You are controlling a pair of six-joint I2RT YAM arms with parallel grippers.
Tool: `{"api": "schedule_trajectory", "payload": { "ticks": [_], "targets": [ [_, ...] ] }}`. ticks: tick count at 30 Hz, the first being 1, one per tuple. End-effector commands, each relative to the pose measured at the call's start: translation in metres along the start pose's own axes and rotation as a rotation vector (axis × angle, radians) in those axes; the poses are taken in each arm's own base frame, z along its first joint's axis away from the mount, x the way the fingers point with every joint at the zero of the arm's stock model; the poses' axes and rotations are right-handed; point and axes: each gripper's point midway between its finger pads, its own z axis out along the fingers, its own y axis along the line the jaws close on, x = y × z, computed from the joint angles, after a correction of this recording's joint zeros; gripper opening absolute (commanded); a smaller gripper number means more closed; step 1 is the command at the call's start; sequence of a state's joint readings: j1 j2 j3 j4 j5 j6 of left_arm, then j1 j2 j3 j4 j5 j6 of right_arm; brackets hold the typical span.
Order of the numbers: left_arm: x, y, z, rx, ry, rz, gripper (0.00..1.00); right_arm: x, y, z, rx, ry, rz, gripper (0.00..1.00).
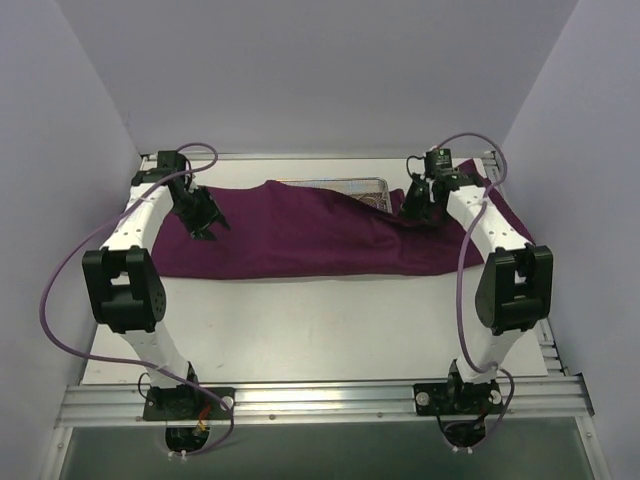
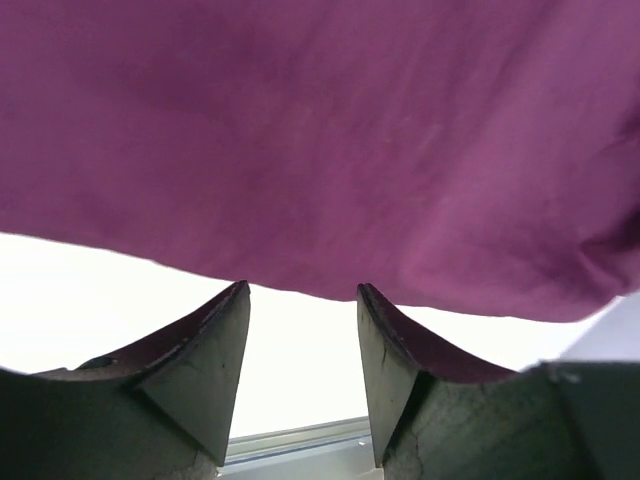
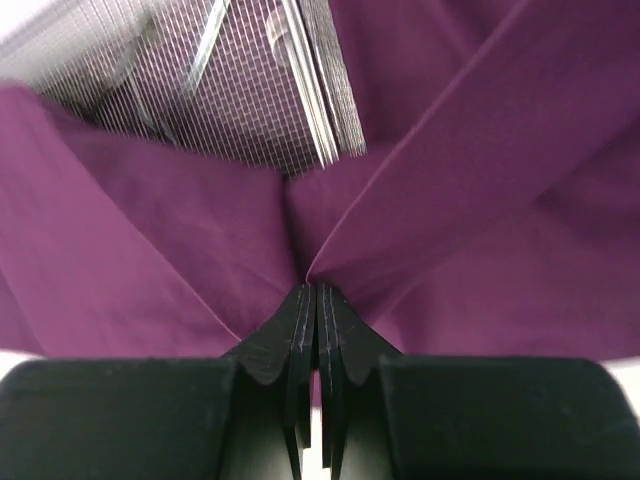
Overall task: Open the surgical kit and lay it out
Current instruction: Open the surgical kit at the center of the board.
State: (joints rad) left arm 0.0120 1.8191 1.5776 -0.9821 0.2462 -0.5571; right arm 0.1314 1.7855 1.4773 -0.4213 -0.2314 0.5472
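Note:
The dark purple cloth wrap point(image 1: 300, 235) lies spread across the far half of the table, covering most of the silver wire-mesh tray point(image 1: 335, 186). Only the tray's far edge and right end, with some of the mesh inside, show in the top view. My left gripper point(image 1: 207, 232) hovers over the cloth's left part. In the left wrist view the left gripper point(image 2: 300, 290) is open, with only white table between its fingers and the cloth point(image 2: 320, 140) just beyond the tips. My right gripper point(image 1: 412, 215) is beside the tray's right end. The right wrist view shows this gripper point(image 3: 316, 288) shut on a fold of the cloth point(image 3: 480, 160), with the mesh tray point(image 3: 230, 80) uncovered beyond it.
White walls close in the table on the left, right and back. An aluminium rail point(image 1: 320, 400) carrying both arm bases runs along the near edge. The bare white tabletop point(image 1: 320, 320) lies between the cloth and the rail.

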Motion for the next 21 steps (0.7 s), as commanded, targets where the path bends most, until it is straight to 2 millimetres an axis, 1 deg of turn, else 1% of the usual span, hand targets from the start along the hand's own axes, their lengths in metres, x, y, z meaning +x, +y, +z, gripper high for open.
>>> {"api": "schedule_trajectory", "payload": {
  "ticks": [1,2,3,5,6,7,9,10,12,16,19,20,21],
  "targets": [
    [-0.005,-0.027,0.007,0.121,0.022,-0.054,0.56,0.032,-0.003,-0.025,-0.055,0.042,-0.062,0.00],
    [-0.006,-0.030,0.009,0.134,0.029,-0.071,0.56,0.040,-0.007,-0.025,-0.058,0.050,-0.064,0.00],
    [-0.007,-0.033,0.013,0.149,0.042,-0.080,0.56,0.056,-0.014,-0.029,-0.060,0.072,-0.070,0.00],
    [-0.009,-0.039,0.015,0.170,0.046,-0.107,0.57,0.070,-0.021,-0.032,-0.067,0.091,-0.083,0.00],
    [-0.014,-0.042,0.017,0.184,0.038,-0.112,0.57,0.074,-0.022,-0.038,-0.077,0.086,-0.096,0.00],
    [-0.008,-0.052,0.018,0.197,0.051,-0.100,0.58,0.088,-0.032,-0.035,-0.059,0.115,-0.093,0.00],
    [-0.008,-0.063,0.021,0.210,0.054,-0.100,0.59,0.097,-0.039,-0.038,-0.049,0.118,-0.095,0.00],
    [-0.007,-0.067,0.022,0.217,0.058,-0.099,0.60,0.106,-0.046,-0.036,-0.034,0.137,-0.093,0.00],
    [-0.007,-0.070,0.027,0.214,0.068,-0.105,0.60,0.111,-0.050,-0.035,-0.030,0.140,-0.090,0.00],
    [-0.013,-0.083,0.026,0.227,0.058,-0.091,0.61,0.117,-0.054,-0.029,-0.026,0.160,-0.086,0.00],
    [-0.015,-0.087,0.030,0.221,0.059,-0.090,0.62,0.129,-0.058,-0.029,-0.025,0.207,-0.092,0.00],
    [-0.019,-0.088,0.028,0.209,0.046,-0.086,0.62,0.134,-0.061,-0.030,-0.021,0.211,-0.097,0.00],
    [-0.019,-0.087,0.033,0.195,0.054,-0.087,0.62,0.136,-0.063,-0.030,-0.020,0.214,-0.101,0.00]
  ]
}}
